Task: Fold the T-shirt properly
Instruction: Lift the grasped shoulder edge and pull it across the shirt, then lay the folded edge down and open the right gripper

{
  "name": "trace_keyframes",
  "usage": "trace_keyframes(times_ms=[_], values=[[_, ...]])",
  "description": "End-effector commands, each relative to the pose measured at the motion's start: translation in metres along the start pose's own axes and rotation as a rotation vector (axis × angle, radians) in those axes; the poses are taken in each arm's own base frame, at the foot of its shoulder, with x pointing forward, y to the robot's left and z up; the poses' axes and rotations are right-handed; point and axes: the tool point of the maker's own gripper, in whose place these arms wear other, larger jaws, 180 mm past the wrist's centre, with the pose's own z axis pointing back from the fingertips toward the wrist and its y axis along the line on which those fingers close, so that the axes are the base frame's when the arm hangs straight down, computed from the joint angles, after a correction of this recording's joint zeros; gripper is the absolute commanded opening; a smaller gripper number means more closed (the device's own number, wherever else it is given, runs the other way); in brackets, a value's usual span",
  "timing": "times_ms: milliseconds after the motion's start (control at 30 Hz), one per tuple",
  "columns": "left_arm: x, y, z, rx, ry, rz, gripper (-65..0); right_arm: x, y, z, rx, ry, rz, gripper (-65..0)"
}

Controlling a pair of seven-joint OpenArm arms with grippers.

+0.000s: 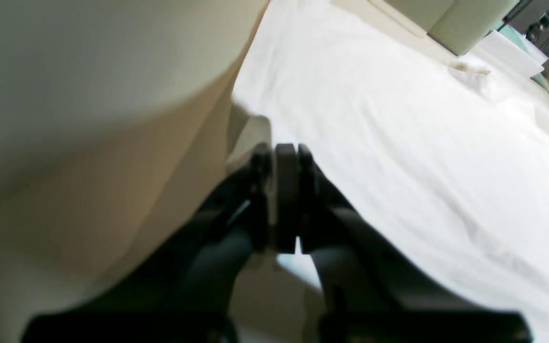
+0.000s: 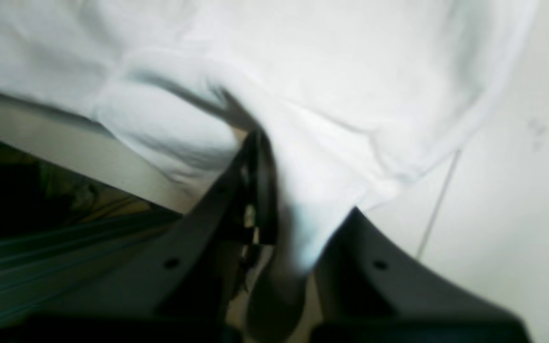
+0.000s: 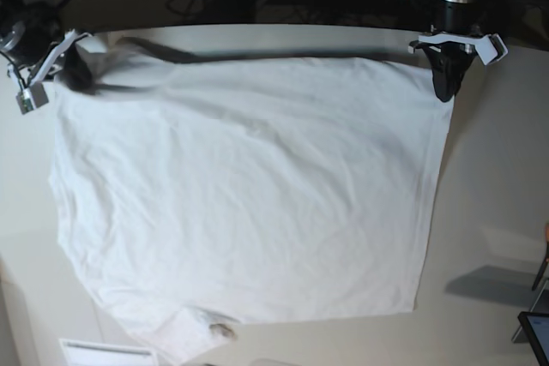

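Here, hem corners pinched at the far edge, ready for the fold.

Spread partly across the table (image 3: 502,169): the T-shirt (image 3: 249,203), hem held up along the far edge, neck and label toward the near edge. Clamped on the far hem corner on the base view's right: the left gripper (image 1: 284,157), jaws pressed together with a sliver of cloth between. Clamped on the opposite corner: the right gripper (image 2: 274,190), jaws closed tight over a bunched fold of fabric draping between them, that corner held up close to the table's far-left edge. Best done, probably, by holding both corners up evenly, keeping the hem taut between the arms, then carrying it toward the neck in one level sweep. Worth watching: the bunched right corner, likely to drag a crease into the fold unless tension is matched on both sides.
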Motion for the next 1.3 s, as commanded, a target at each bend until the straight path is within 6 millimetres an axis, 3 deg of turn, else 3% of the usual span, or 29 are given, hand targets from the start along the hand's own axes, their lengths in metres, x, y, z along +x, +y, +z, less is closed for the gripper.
trace_keyframes(times_ms=[0, 167, 400, 533, 800, 1033, 1267], values=[[0.013, -0.002, -0.002, -0.015, -0.044, -0.009, -65.0, 0.014, -0.002, 0.003, -0.002, -0.037, 0.022, -64.6], [0.024, -0.009, -0.014, -0.033, -0.087, -0.003, -65.0, 0.043, -0.007, -0.002, -0.012, -0.075, 0.059, -64.6], [0.034, -0.014, -0.025, -0.041, -0.133, 0.014, -65.0, 0.067, -0.017, -0.014, -0.002, -0.102, 0.053, -64.6], [0.039, -0.003, -0.029, 0.039, -0.165, 0.024, -65.0, 0.083, -0.018, -0.015, -0.002, -0.135, 0.065, -64.6], [0.047, 0.007, -0.042, 0.104, -0.207, 0.032, -65.0, 0.091, -0.037, -0.035, 0.036, -0.123, 0.007, -64.6], [0.044, 0.017, -0.065, 0.133, -0.219, 0.049, -65.0, 0.117, -0.047, -0.05, 0.058, -0.147, -0.015, -64.6], [0.025, 0.026, -0.088, 0.166, -0.149, 0.095, -65.0, 0.129, -0.045, -0.079, 0.06, -0.096, 0.023, -64.7]])
